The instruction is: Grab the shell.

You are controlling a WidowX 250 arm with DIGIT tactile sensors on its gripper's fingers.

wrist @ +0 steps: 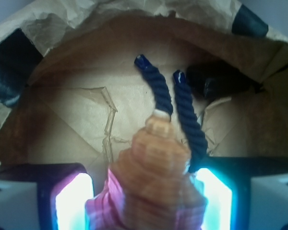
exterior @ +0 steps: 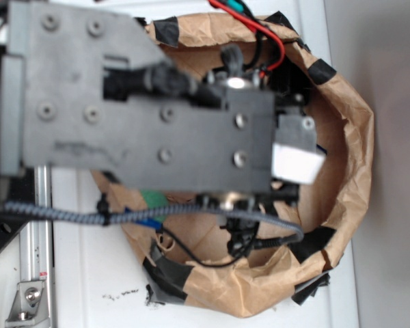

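Gripper (wrist: 146,201) clenching the shell (wrist: 153,167) between both glowing fingers (wrist: 73,203), tip pointing outward over dark blue rope (wrist: 158,88), inside paper bag (wrist: 77,120).

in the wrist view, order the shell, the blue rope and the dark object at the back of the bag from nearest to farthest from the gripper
1. The shell: right between the fingers of the gripper, centre bottom.
2. The dark blue rope: its two strands run just beyond the shell's tip, centre and slightly right.
3. The dark object: upper right, against the wall of the paper bag, beyond the rope ends.
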